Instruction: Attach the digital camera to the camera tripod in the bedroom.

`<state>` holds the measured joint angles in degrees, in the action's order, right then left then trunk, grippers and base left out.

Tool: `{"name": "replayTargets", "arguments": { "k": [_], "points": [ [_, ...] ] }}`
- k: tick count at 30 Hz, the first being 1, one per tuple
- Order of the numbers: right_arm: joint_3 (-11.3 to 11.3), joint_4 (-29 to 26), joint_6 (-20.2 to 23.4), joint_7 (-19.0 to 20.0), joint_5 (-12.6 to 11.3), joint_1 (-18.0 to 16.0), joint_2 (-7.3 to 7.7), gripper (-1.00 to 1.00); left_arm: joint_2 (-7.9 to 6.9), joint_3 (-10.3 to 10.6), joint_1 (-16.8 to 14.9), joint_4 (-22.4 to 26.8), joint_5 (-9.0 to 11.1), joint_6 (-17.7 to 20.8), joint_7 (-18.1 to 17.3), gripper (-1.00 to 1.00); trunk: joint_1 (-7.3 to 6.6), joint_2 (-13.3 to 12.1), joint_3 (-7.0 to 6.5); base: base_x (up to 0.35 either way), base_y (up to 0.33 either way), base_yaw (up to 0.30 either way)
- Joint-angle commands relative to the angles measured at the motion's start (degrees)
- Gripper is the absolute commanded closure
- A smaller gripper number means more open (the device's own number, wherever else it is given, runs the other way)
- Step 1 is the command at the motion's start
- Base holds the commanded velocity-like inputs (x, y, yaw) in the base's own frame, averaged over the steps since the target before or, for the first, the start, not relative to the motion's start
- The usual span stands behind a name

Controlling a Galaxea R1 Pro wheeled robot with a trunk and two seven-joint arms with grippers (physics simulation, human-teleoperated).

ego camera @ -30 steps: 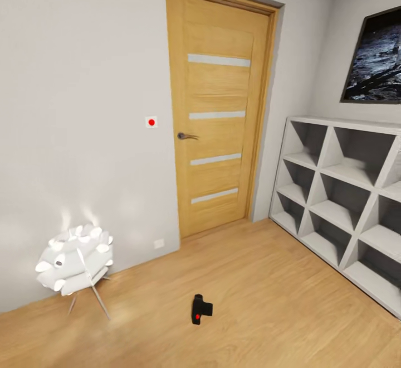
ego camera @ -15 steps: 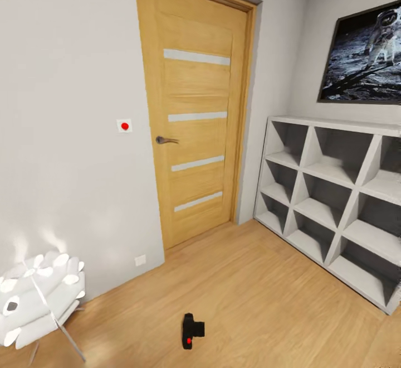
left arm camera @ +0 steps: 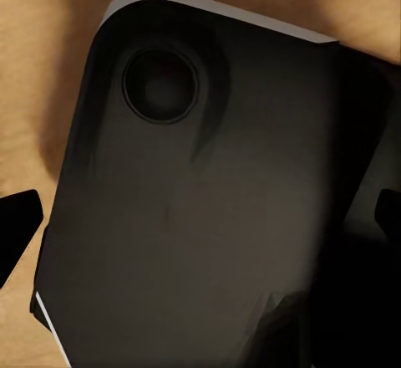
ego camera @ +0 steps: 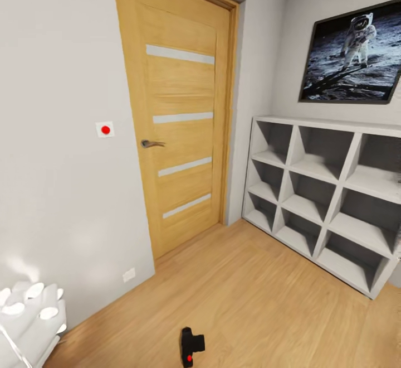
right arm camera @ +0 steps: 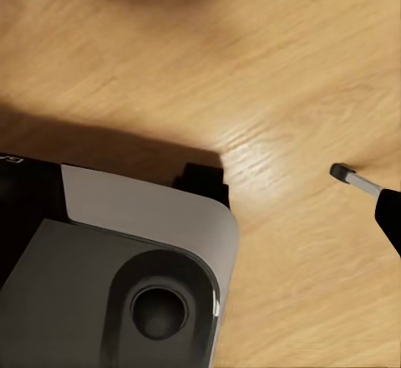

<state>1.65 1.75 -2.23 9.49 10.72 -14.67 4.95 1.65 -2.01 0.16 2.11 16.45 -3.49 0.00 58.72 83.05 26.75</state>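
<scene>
You're approaching digital camera (ego camera: 190,347) lying near on floor (ego camera: 250,301); risking base knocking it away. Gripper state: cannot tell.

White lamp (ego camera: 28,323) cut by frame edge

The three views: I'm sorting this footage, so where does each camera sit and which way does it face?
Head view: on the robot's head, facing the wooden door, grey cubby shelves and the digital camera on the floor.
Left wrist view: on the left arm, looking down at the robot's dark base.
Right wrist view: on the right arm, looking down at the base's corner.
Both wrist views share the base and wood floor.
</scene>
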Motion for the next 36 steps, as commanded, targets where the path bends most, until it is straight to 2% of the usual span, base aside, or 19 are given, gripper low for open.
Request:
{"name": "replayTargets", "arguments": {
  "k": [1,21,36],
  "points": [
    [0.2,0.2,-0.2,0.1,0.4,-0.1,0.02,-1.00,0.02,-0.2,0.0,0.1,0.2,-0.1,0.0,-1.00,0.01,0.0,0.05,0.044,0.121,-0.123],
    [-0.1,0.2,0.6,0.1,0.9,-0.2,-0.14,-1.00,-0.37,-0.4,0.0,0.2,0.2,0.0,0.0,-1.00,0.01,0.0,0.05,0.007,0.018,-0.018],
    [-0.2,0.1,0.2,-0.1,1.0,-0.2,0.56,-1.00,-0.33,-0.7,0.0,0.0,0.5,0.0,-0.4,-1.00,0.01,0.0,0.05,0.000,0.000,0.000]
  ]
}}
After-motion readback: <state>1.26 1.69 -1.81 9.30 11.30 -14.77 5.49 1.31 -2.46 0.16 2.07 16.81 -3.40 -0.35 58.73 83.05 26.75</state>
